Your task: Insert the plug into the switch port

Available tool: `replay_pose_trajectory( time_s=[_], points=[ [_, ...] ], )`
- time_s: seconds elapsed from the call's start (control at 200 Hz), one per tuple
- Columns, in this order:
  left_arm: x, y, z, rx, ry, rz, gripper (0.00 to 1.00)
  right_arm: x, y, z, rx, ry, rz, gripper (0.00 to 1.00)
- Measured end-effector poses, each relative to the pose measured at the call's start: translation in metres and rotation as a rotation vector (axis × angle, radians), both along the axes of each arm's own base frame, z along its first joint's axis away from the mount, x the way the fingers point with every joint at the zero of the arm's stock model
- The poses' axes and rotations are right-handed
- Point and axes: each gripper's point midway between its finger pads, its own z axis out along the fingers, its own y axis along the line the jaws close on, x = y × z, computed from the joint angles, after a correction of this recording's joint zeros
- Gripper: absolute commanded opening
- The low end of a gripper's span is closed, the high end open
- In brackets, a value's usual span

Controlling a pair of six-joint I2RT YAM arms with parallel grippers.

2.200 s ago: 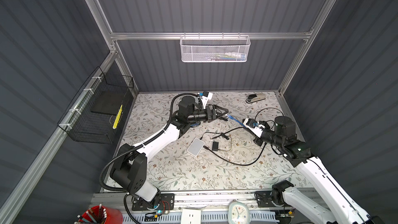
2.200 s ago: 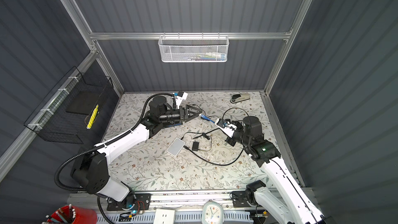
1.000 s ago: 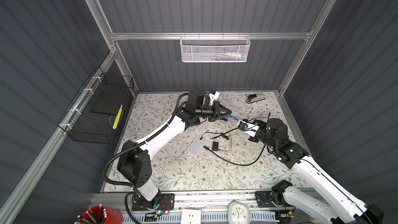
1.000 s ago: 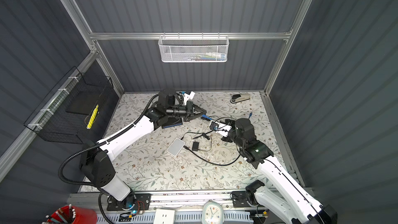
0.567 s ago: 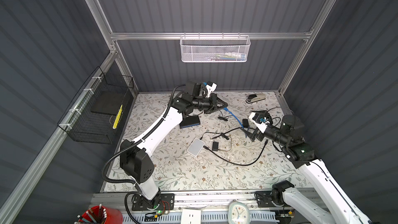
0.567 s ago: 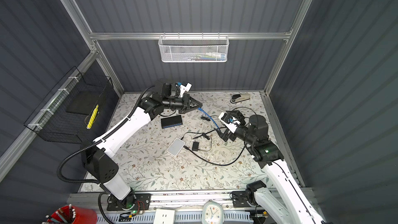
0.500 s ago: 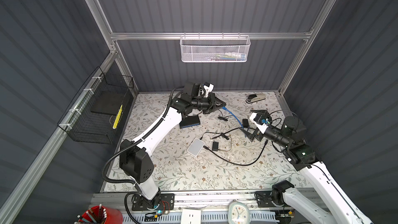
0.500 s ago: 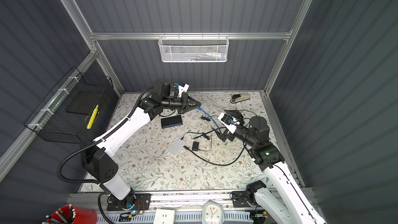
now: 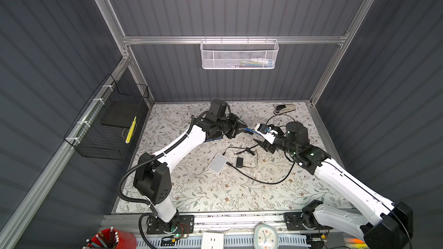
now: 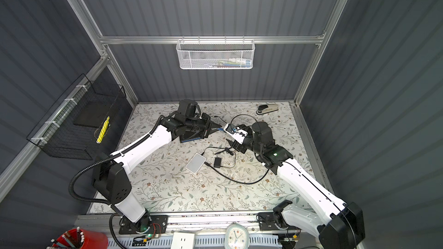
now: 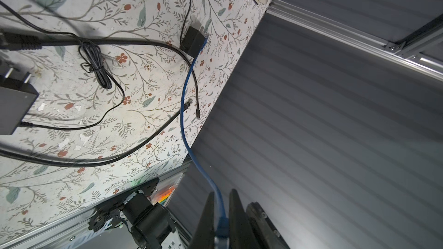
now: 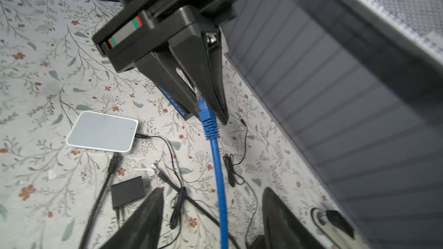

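My left gripper (image 9: 242, 125) (image 10: 217, 125) hovers above the mat at the back, shut on the blue plug (image 12: 208, 120) of a blue cable (image 9: 249, 130) (image 11: 185, 106). In the left wrist view the cable leaves from between the closed fingers (image 11: 222, 191). The switch (image 12: 178, 107) is a black box with a blue front. It lies on the mat under the left gripper and is mostly hidden in both top views. My right gripper (image 12: 212, 190) (image 9: 258, 138) faces the left one, open. The blue cable passes between its fingers without touching them.
A white router (image 9: 217, 162) and a black power adapter (image 9: 239, 162) lie mid-mat among loose black cables (image 9: 263, 180). A stapler (image 9: 285, 108) sits at the back right. A black wire basket (image 9: 107, 128) hangs on the left wall, a white mesh basket (image 9: 239, 55) on the back wall.
The right gripper has let go of the blue cable and stands open around it. The left gripper has closed on the plug, swung back and returned over the switch, towards the right gripper.
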Motion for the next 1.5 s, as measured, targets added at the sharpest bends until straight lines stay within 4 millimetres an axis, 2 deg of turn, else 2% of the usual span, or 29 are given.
replay_pose_trajectory(
  time_s=[0.075, 0.15, 0.19, 0.24, 0.35, 0.38, 0.4, 0.46, 0.515, 0.65, 0.72, 0.785, 0.84, 0.905, 0.94, 0.985, 1.066, 1.106, 1.176, 1.241, 1.386, 1.501],
  points=[
    [0.000, 0.000, 0.000, -0.001, 0.005, 0.003, 0.00, 0.014, 0.006, -0.008, -0.030, 0.023, -0.020, 0.46],
    [0.000, 0.000, 0.000, -0.002, 0.008, 0.005, 0.00, 0.027, 0.009, -0.016, -0.058, 0.037, -0.034, 0.30],
    [0.000, 0.000, 0.000, -0.003, 0.007, 0.005, 0.00, 0.031, 0.010, -0.020, -0.078, 0.034, -0.036, 0.26],
    [0.000, 0.000, 0.001, -0.004, 0.007, 0.005, 0.00, 0.034, 0.010, -0.025, -0.085, 0.046, -0.041, 0.22],
    [0.002, -0.001, 0.003, -0.012, -0.003, 0.004, 0.00, 0.036, 0.012, -0.034, -0.109, 0.055, -0.032, 0.01],
    [0.002, -0.001, 0.004, -0.013, -0.005, 0.004, 0.00, 0.036, 0.012, -0.033, -0.108, 0.056, -0.030, 0.00],
    [0.002, -0.002, 0.004, -0.015, -0.007, 0.004, 0.07, 0.036, 0.013, -0.032, -0.112, 0.049, -0.023, 0.00],
    [0.003, -0.002, 0.005, -0.022, -0.013, 0.002, 0.39, 0.036, 0.013, -0.030, -0.108, 0.045, -0.018, 0.00],
    [0.004, -0.003, 0.008, -0.033, -0.024, 0.002, 0.59, 0.033, 0.016, -0.027, -0.093, 0.046, 0.001, 0.00],
    [0.010, 0.007, 0.020, -0.036, -0.141, -0.015, 0.89, 0.019, 0.013, -0.011, 0.022, 0.115, 0.089, 0.00],
    [0.017, 0.032, 0.034, 0.037, -0.330, -0.047, 0.99, 0.019, 0.001, 0.003, 0.109, 0.181, 0.127, 0.00],
    [0.021, 0.060, 0.054, 0.140, -0.556, -0.080, 1.00, 0.020, -0.011, 0.014, 0.164, 0.243, 0.155, 0.00],
    [0.019, 0.085, 0.079, 0.236, -0.816, -0.121, 1.00, 0.018, -0.014, 0.019, 0.181, 0.288, 0.190, 0.00],
    [-0.002, 0.104, 0.101, 0.331, -1.120, -0.192, 1.00, 0.011, -0.010, 0.019, 0.187, 0.342, 0.246, 0.00],
    [-0.017, 0.108, 0.104, 0.368, -1.264, -0.246, 1.00, 0.006, -0.007, 0.016, 0.188, 0.372, 0.271, 0.00],
    [-0.034, 0.107, 0.099, 0.402, -1.417, -0.331, 1.00, 0.000, -0.005, 0.011, 0.187, 0.409, 0.296, 0.00],
    [-0.058, 0.101, 0.077, 0.449, -1.672, -0.513, 0.99, -0.010, -0.006, 0.002, 0.170, 0.449, 0.324, 0.00],
    [-0.063, 0.098, 0.065, 0.466, -1.744, -0.591, 0.97, -0.012, -0.006, 0.001, 0.157, 0.448, 0.331, 0.00],
    [-0.059, 0.092, 0.044, 0.498, -1.806, -0.699, 0.97, -0.013, -0.007, -0.001, 0.114, 0.411, 0.328, 0.00],
    [-0.057, 0.090, 0.037, 0.514, -1.850, -0.748, 0.97, -0.015, -0.006, -0.003, 0.046, 0.316, 0.315, 0.00],
    [-0.069, 0.088, 0.056, 0.478, -1.966, -0.699, 0.95, -0.033, -0.007, -0.009, -0.075, 0.009, 0.298, 0.00],
    [-0.087, 0.090, 0.071, 0.414, -2.005, -0.640, 0.94, -0.026, -0.017, -0.003, -0.135, -0.188, 0.241, 0.00]
  ],
)
